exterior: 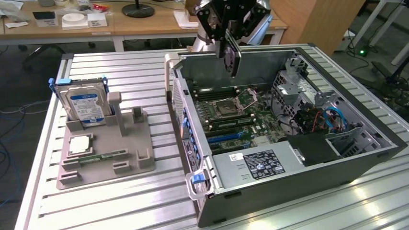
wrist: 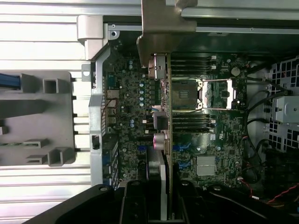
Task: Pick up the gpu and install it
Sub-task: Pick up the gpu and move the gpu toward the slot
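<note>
Hand [exterior: 229, 45] pinches the gpu [exterior: 235, 64], hanging edge-down below it, apparently clear of motherboard [exterior: 255, 122]

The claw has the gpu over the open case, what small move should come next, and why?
Probably lower the gpu slowly toward the blue slots: the claw holds it upright, clear above the motherboard, and it isn't seated in anything yet.

I get the graphics card [exterior: 234, 60] below the gripper [exterior: 229, 43], one broad face with its round fan showing in the exterior view. The arm [exterior: 206, 36] runs off the exterior view's top edge. The power supply label [exterior: 262, 164] is too small to read from here.
</note>
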`<state>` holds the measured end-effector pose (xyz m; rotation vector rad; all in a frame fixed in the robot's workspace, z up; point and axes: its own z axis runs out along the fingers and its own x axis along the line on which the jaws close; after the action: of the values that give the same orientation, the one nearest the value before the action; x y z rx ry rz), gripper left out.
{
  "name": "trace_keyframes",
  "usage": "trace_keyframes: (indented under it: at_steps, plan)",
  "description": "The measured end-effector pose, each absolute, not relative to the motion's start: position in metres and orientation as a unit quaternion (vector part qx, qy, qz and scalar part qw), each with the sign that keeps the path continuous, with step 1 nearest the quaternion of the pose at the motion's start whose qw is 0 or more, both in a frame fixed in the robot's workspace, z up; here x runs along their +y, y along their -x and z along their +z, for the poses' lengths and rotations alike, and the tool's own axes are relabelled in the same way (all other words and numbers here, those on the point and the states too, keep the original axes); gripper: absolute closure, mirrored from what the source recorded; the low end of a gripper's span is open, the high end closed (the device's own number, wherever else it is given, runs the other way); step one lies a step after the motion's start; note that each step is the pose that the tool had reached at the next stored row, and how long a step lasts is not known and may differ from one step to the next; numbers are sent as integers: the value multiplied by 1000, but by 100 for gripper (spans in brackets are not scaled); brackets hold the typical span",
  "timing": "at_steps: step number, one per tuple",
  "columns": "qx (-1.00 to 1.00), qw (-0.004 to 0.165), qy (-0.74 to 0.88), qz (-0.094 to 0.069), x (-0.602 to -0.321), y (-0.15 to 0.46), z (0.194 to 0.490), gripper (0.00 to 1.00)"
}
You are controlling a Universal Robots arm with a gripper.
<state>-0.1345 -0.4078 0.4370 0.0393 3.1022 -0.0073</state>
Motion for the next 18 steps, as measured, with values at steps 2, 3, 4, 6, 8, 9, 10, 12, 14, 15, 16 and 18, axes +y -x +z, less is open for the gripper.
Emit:
trace_keyframes:
  at_steps: [2, 3, 4, 6, 8, 9, 10, 12, 14, 15, 16, 18]
  plan:
    - [1000, 20, -13, -2, -408, 132, 437, 72]
    - [1000, 20, -13, -2, -408, 131, 437, 72]
    - [1000, 20, -13, -2, -408, 130, 437, 72]
    - [1000, 20, -13, -2, -408, 127, 437, 72]
    - [1000, 20, -13, -2, -408, 125, 437, 72]
    - [1000, 20, -13, -2, -408, 124, 437, 72]
    - [1000, 20, -13, -2, -408, 123, 437, 72]
    - [1000, 20, -13, -2, -408, 121, 437, 72]
    - [1000, 20, -13, -2, -408, 118, 437, 72]
    - [1000, 20, -13, -2, -408, 117, 436, 72]
    - [1000, 20, -13, -2, -408, 116, 436, 72]
    - [1000, 20, -13, -2, -408, 112, 436, 72]
